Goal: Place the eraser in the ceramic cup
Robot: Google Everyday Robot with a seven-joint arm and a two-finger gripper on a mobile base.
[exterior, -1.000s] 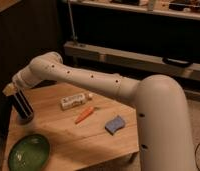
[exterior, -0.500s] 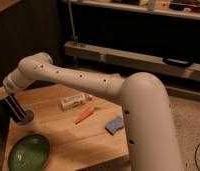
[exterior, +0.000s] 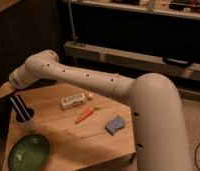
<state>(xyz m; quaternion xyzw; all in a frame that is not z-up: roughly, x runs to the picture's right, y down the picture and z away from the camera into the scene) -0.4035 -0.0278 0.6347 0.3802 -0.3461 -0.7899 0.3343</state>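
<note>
Since the earlier frames the pincer has come away, leaving the eraser (exterior: 20,108) standing in the cup (exterior: 27,121). It had been holding that block right over the cup. Now the pincer (exterior: 4,90) hangs above and to the left of the cup, clear of the block; whether it is open or closed cannot be told.

Dark and striped, the eraser leans in the cup with its upper half sticking out above the rim. It looks light and stiff, likely a little grippy; its tall free end would be the place to take hold. The cup is small and pale, probably breakable and easy to tip with so long a thing inside.

Just in front of the cup on the tabletop (exterior: 88,142) sits a green plate (exterior: 28,152), apparently holding nothing. A carrot (exterior: 84,115), a blue sponge (exterior: 115,125) and a small white bottle (exterior: 74,101) lie to the right.
</note>
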